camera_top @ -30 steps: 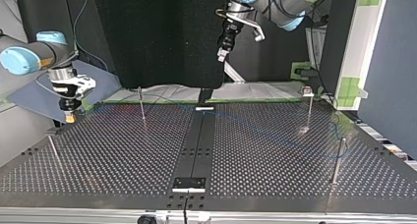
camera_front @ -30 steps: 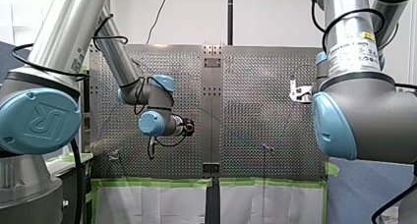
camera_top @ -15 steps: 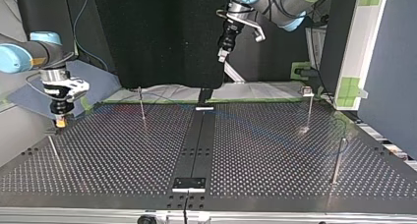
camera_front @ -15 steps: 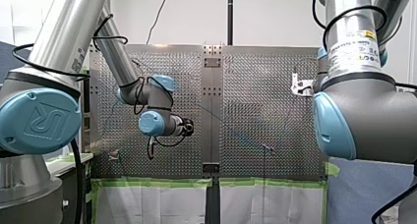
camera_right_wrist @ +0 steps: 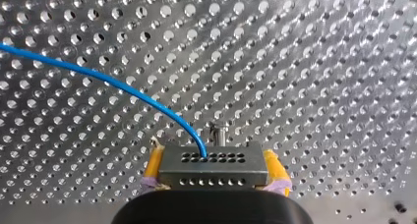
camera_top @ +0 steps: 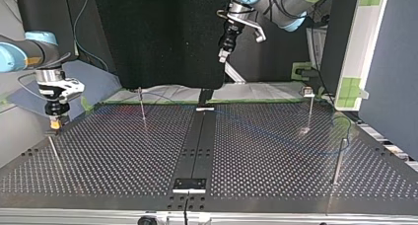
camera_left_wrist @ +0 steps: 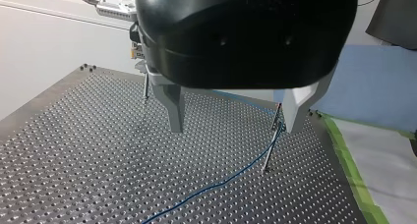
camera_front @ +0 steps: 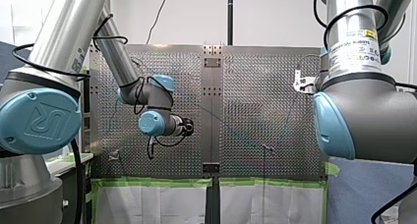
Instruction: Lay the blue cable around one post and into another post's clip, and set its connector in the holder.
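Tightly clamped: grey metal connector block [camera_right_wrist: 212, 162] with rows of holes

Pinched from both sides by the yellow pads [camera_right_wrist: 154, 165] of my right gripper [camera_right_wrist: 214, 171], closed hard on the block. Just ahead of the block, a short metal pin [camera_right_wrist: 218, 134]; touching or apart, cannot tell. Out of the holed face, a thin blue cable [camera_right_wrist: 123, 85], arcing away over the silver perforated table [camera_right_wrist: 319, 62]. In the top view, same gripper low at the table's left edge, right above a slim steel post [camera_top: 53, 151]. Farther off, my left gripper [camera_left_wrist: 235, 128]: metal fingers [camera_left_wrist: 174, 106] spread wide, gripping nothing, high over the table's far middle in the top view. Below it, in the left wrist view, the same cable, rising off the table to another thin post [camera_left_wrist: 271, 145] and meeting it near the top; around or merely beside, cannot tell.
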`<action>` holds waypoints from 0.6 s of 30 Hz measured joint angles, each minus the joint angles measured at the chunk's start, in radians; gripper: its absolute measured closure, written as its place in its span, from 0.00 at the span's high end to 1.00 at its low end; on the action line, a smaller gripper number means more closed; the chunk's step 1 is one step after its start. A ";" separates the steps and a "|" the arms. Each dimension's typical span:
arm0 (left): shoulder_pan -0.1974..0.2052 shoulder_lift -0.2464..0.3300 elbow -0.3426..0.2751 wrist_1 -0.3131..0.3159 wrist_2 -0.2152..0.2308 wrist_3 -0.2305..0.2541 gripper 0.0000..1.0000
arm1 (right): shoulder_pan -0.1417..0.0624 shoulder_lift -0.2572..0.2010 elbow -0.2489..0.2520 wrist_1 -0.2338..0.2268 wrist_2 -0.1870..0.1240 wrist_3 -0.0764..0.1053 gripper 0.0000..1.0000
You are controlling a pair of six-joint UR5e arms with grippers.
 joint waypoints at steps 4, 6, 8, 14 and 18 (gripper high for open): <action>0.001 0.000 0.001 0.000 0.000 0.000 1.00 | -0.009 0.000 0.000 -0.001 -0.001 0.010 0.00; 0.001 0.000 0.001 0.000 0.000 0.000 1.00 | -0.012 0.000 0.000 -0.001 -0.003 0.014 0.00; 0.002 0.000 0.001 0.000 0.000 0.000 1.00 | -0.016 0.000 0.000 -0.001 -0.007 0.017 0.00; 0.003 0.000 0.001 -0.001 0.000 0.000 1.00 | -0.028 0.000 -0.001 -0.010 -0.029 0.029 0.00; 0.004 0.000 0.001 -0.001 0.000 0.000 1.00 | -0.037 0.000 -0.002 -0.017 -0.034 0.041 0.00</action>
